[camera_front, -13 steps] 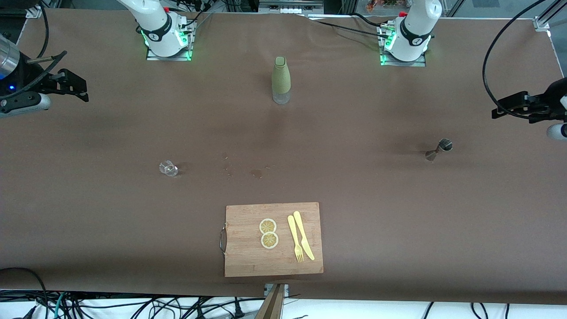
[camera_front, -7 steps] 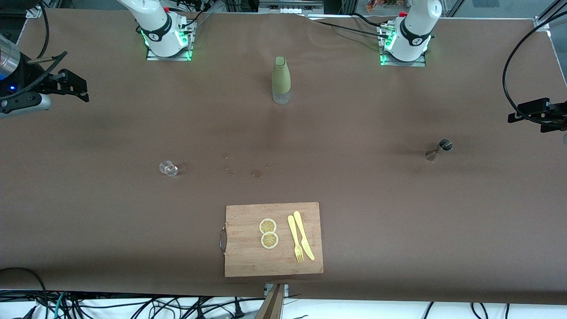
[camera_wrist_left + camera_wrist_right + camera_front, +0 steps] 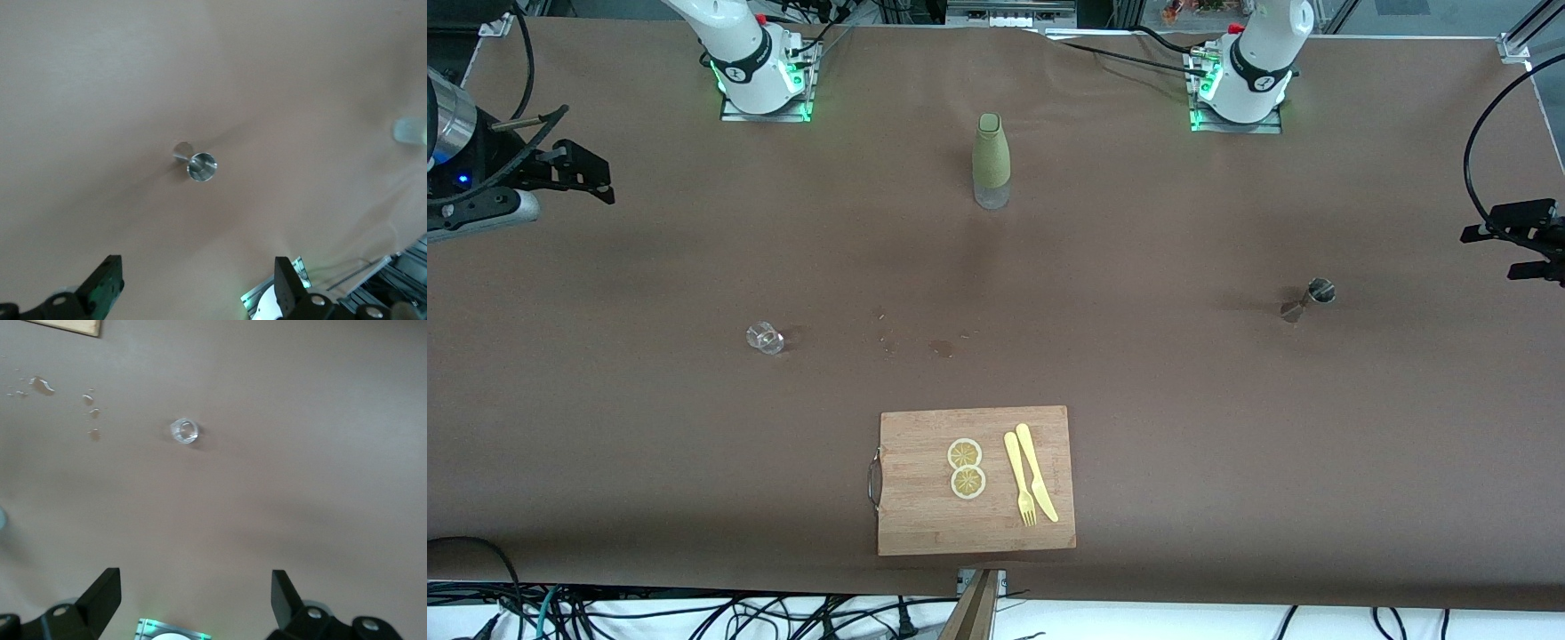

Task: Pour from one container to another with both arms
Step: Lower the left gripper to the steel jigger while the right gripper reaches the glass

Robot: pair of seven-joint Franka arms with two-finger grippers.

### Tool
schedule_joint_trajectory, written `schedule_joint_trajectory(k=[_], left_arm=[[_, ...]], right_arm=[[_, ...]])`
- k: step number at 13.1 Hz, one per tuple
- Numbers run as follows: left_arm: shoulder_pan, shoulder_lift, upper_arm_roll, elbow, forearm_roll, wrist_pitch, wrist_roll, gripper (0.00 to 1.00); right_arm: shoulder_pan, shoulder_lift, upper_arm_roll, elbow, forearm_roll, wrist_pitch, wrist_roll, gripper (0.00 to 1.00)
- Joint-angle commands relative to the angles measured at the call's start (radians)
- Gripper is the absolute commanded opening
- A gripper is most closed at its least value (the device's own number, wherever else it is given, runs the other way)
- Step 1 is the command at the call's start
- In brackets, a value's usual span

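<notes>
- Hanging above the left arm's end of the counter [image 3: 1227, 444], the left tool [image 3: 197, 290] is seen with its fingers spread wide and nothing between them; the steel jigger [image 3: 1309, 300] stands below it, untouched.
- The right tool [image 3: 193, 603] is likewise spread and empty, high over the right arm's end, with the small clear glass [image 3: 765, 338] well below it on the counter.
- The green-sleeved bottle [image 3: 991, 162] stands upright between the two arm bases, well apart from both vessels.
- The jigger is narrow-waisted and light; it could be tipped or skidded away if one finger is brought against it before the other.
- The glass is small and transparent; its rim could be misjudged and the glass knocked over during a descent.
- Wet spots [image 3: 941, 348] lie between glass and cutting board [image 3: 976, 480], nearer the camera than the bottle; more liquid could be spilled if the two vessels are not aligned before tilting.
- A collision between the arms could be caused if both are brought to the middle at once.
</notes>
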Motion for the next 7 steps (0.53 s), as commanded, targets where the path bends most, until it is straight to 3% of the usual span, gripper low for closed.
schedule_joint_trajectory(k=[1,4,7], left_arm=[[0.061,0.078,-0.006,0.012,-0.066,-0.046,0.222,1.00],[0.144,0.143,-0.003,-0.020,-0.132,-0.046,0.579,1.00],[0.176,0.201,0.026,-0.054,-0.177,-0.052,0.799,1.00]], right_arm=[[-0.003,-0.022,0.004,-0.009,0.053,-0.028,-0.061,1.00],[-0.003,-0.020,0.002,-0.013,0.072,-0.011,-0.153,1.00],[-0.003,-0.012,0.002,-0.013,0.071,0.013,-0.334,1.00]])
